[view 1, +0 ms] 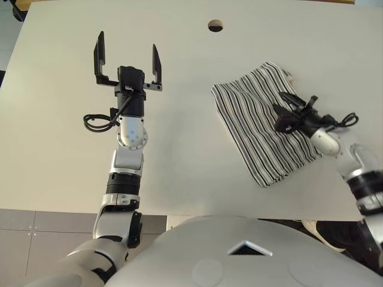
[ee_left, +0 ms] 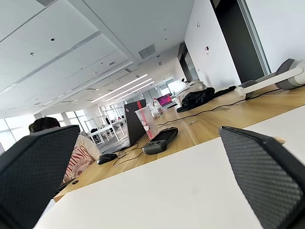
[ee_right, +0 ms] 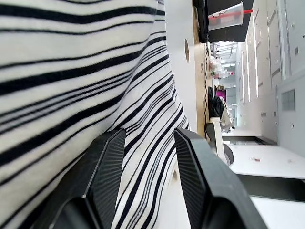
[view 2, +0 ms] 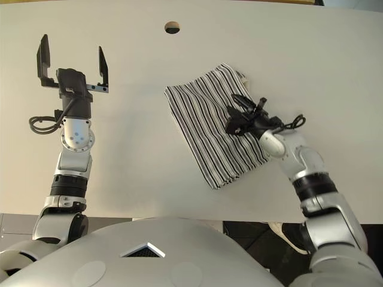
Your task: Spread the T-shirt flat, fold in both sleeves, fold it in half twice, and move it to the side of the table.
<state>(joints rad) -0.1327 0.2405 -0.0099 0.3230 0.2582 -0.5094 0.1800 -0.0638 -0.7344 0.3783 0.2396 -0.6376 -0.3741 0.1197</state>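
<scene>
The black-and-white striped T-shirt (view 1: pixel 263 128) lies folded into a compact rectangle on the right half of the white table (view 1: pixel 60 155). My right gripper (view 1: pixel 293 103) moves low over the shirt's right part, its fingers (ee_right: pixel 112 162) a small way apart with striped cloth showing between them and nothing clamped. My left gripper (view 1: pixel 127 54) hovers over the bare left half of the table, well away from the shirt, wide open and holding nothing; its dark pads (ee_left: pixel 267 176) frame the left wrist view.
A small round cable hole (view 1: pixel 215 26) sits near the table's far edge. Bare tabletop lies between the two arms and to the left. Beyond the table stands a wooden desk with a laptop (ee_left: pixel 134 121), a cup and cables.
</scene>
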